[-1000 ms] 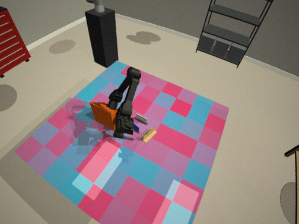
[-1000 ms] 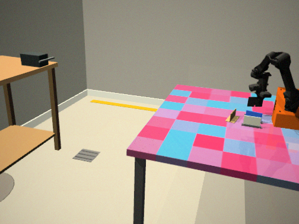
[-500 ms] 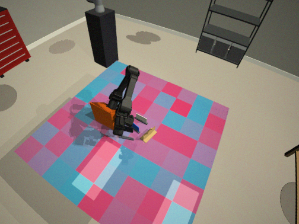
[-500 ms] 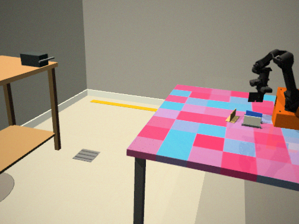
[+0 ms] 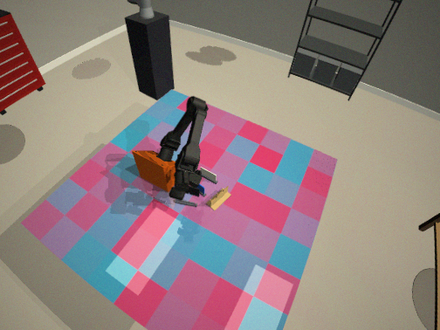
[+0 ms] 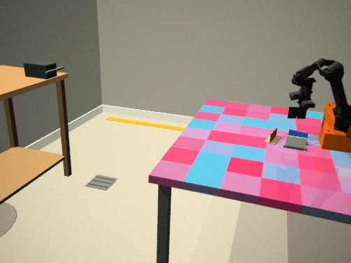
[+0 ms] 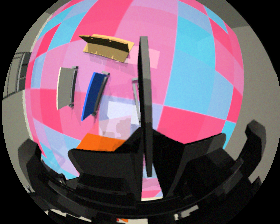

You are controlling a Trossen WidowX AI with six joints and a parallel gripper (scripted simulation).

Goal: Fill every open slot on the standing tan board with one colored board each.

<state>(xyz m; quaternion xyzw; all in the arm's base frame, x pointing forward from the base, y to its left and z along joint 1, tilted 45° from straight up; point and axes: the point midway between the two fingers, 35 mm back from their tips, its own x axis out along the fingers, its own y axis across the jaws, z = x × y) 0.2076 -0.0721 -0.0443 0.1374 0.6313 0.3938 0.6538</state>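
Tan board (image 5: 217,201) (image 6: 274,135) (image 7: 107,51) stands on the patchwork table (image 5: 205,250) (image 6: 244,181) (image 7: 192,70), a thin, straight upright strip on a flat foot, matte and plain, its top edge faintly notched in my wrist view. Near it, apart, sit a slim blue board (image 5: 201,189) (image 6: 297,133) (image 7: 93,96) and a flat pale board (image 5: 209,175) (image 6: 296,142) (image 7: 65,89). My gripper (image 5: 181,189) (image 6: 297,107) (image 7: 145,142) is clamped on a smooth, dark, rectangular board (image 6: 297,113) (image 7: 144,85), held upright above the table.
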